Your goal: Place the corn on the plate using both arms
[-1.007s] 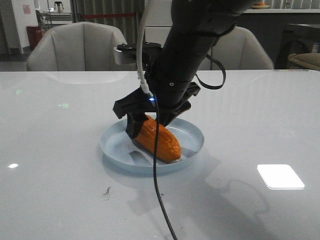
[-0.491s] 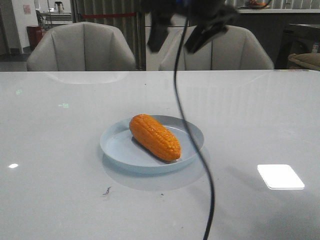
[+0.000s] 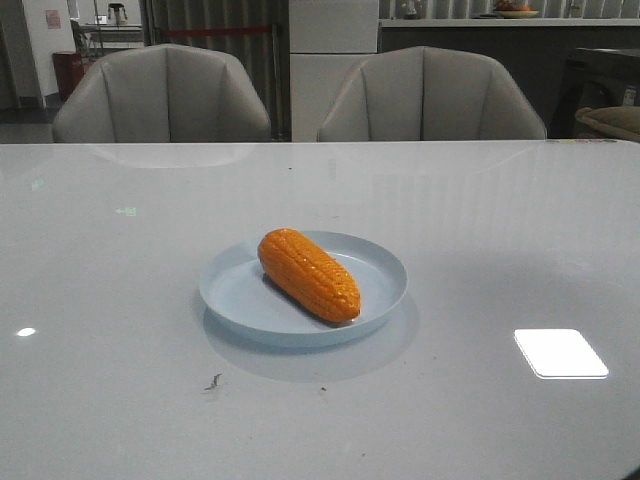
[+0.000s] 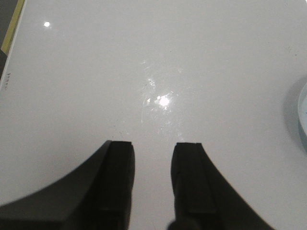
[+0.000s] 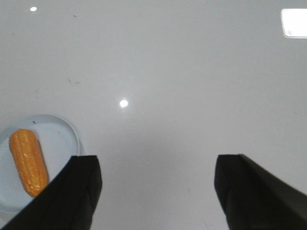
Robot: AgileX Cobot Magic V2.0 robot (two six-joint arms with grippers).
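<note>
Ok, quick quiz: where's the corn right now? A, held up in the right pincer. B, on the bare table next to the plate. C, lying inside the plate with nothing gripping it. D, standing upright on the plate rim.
C: the front view shows the corn lying on its side inside the plate, and the right pincer is spread wide and empty, well away from it.

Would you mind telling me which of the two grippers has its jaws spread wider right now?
The right gripper: its black jaws stand far apart with bare white table between them, whereas the left gripper shows only a narrow gap.
</note>
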